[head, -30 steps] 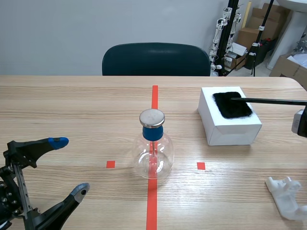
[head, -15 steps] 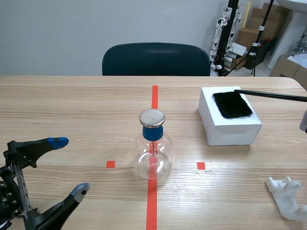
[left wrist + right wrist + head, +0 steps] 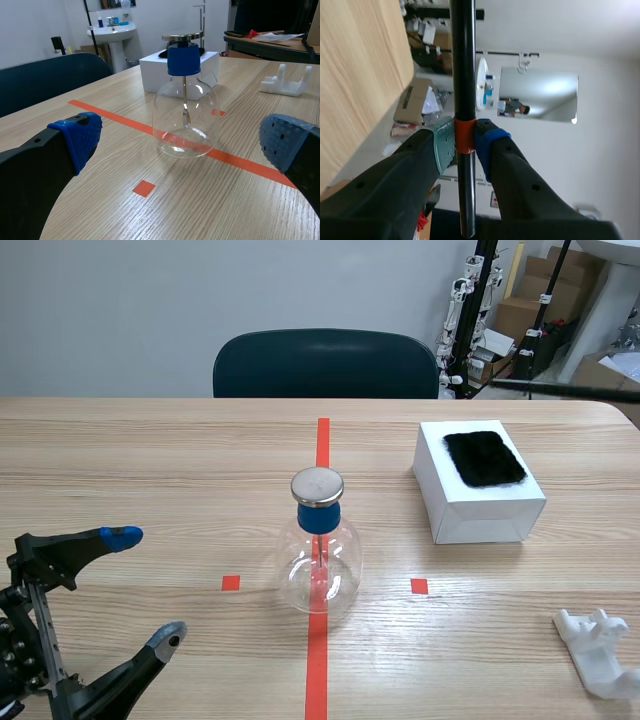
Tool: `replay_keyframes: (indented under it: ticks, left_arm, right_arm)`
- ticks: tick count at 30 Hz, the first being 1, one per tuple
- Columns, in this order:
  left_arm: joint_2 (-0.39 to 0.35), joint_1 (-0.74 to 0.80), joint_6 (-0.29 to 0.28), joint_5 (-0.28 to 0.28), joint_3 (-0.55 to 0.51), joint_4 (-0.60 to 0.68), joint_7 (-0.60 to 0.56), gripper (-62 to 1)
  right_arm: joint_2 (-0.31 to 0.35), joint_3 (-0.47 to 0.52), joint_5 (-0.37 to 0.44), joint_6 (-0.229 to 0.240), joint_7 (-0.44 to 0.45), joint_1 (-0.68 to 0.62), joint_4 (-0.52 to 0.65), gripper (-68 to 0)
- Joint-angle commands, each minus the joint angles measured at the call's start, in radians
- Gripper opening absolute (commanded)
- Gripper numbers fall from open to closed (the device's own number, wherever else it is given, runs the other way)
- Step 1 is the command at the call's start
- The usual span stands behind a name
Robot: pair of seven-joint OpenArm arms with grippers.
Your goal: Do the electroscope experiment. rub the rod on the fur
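Left hand (image 3: 146, 586) at 7 o'clock, low over the bench (image 3: 150, 460), fingers spread wide, nothing in it. White plastic stand (image 3: 600, 650) at 5 o'clock, near the bench edge. Glass flask (image 3: 320, 560) with blue stopper and metal disc stands upright at centre on the red tape line. White box (image 3: 470, 505) at 2 o'clock from the flask, black fur (image 3: 484, 458) lying on its top. Right hand (image 3: 465, 142) clenched on the black rod (image 3: 463, 60) at its orange band. Rod is in the air beyond the box, not touching the fur. Dark green chair (image 3: 325, 362) at 12 o'clock behind the bench.
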Motion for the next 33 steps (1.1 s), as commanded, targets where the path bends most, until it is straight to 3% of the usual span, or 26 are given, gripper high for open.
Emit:
replay_keyframes:
  ticks: [1, 7, 11, 16, 24, 33]
  left_arm:
    - [-0.011, -0.005, -0.002, -0.014, -0.003, 0.017, -0.021, 1.4]
    - [-0.011, -0.005, -0.002, -0.014, -0.003, 0.017, -0.021, 1.4]
    - [-0.011, -0.005, -0.002, -0.014, -0.003, 0.017, -0.021, 1.4]
    - [-0.011, -0.005, -0.002, -0.014, -0.003, 0.017, -0.021, 1.4]
    - [-0.011, -0.005, -0.002, -0.014, -0.003, 0.017, -0.021, 1.4]
    - [-0.011, -0.005, -0.002, -0.014, -0.003, 0.017, -0.021, 1.4]
  right_arm:
    - [-0.028, 0.038, 0.004, -0.019, 0.025, -0.042, 0.023, -66.9]
    - [-0.164, 0.158, 0.019, -0.076, 0.198, -0.193, 0.080, -66.9]
    - [-0.238, 0.215, 0.026, -0.076, 0.281, -0.256, 0.081, -66.9]
    - [-0.304, 0.269, 0.090, -0.079, 0.339, -0.305, 0.081, -66.9]
    - [-0.366, 0.304, 0.108, -0.079, 0.423, -0.359, 0.081, -66.9]
    - [-0.382, 0.304, 0.101, -0.078, 0.507, -0.433, 0.081, -66.9]
